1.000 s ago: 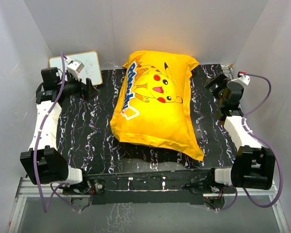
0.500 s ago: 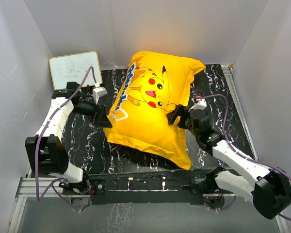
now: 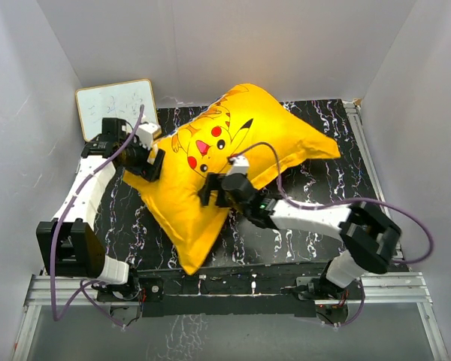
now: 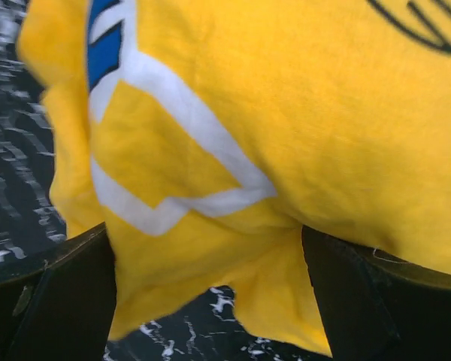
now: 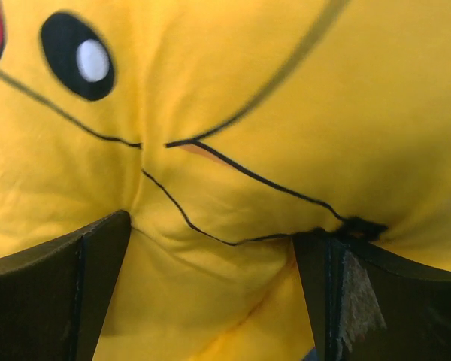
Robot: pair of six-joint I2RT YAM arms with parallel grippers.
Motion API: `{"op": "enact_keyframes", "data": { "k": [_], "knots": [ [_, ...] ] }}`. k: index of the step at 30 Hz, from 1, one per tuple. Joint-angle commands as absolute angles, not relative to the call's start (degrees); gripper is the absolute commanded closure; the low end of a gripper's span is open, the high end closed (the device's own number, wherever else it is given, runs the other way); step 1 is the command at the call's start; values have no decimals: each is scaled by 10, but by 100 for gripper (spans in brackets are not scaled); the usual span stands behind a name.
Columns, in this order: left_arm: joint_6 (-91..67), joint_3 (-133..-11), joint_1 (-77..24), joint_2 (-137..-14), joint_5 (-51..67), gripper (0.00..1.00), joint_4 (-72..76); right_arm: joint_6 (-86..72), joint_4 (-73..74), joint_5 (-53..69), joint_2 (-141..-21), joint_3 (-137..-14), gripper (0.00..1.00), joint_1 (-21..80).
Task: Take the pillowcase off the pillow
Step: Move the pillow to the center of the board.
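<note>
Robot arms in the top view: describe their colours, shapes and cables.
The left arm and right arm have white tubular links and boxy black joints. The left hand and right hand carry flat black fingers. A purple cable loops along each arm.

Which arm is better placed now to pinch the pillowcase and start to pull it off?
Probably left: the left gripper straddles a loose hanging edge of the pillowcase, while the right gripper presses into its plump middle.
</note>
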State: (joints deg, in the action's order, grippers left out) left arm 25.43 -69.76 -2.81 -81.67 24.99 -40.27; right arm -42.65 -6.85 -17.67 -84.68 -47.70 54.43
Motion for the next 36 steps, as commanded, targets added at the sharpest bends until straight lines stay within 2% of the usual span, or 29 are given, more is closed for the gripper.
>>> {"op": "enact_keyframes", "data": {
  "k": [1,8,12,15,18,23,27,33,36],
  "knots": [
    [184,-755,-39,-787,185,4,-373,-383,-65,-64,-961,-592,6,590],
    [256,-809,-38,-763,217,3,-484,-360,-24,-31,-965,-667,3,579],
    [317,-761,-39,-738,281,3,-549,-350,28,-6,-895,-643,2,540],
    [349,-700,-47,-719,286,3,-564,-339,83,13,-815,-607,2,490],
    [361,-602,-67,-697,235,3,-512,-327,147,6,-755,-585,2,427],
    [339,-524,-75,-709,45,4,-333,-307,224,-8,-693,-555,2,253],
    [327,-559,-75,-746,-11,5,-275,-288,231,17,-672,-536,2,111],
    [302,-653,-75,-805,-9,3,-265,-282,245,-10,-660,-500,2,98],
    [299,-693,-75,-819,27,3,-315,-288,242,16,-632,-467,2,98]
  ]
}}
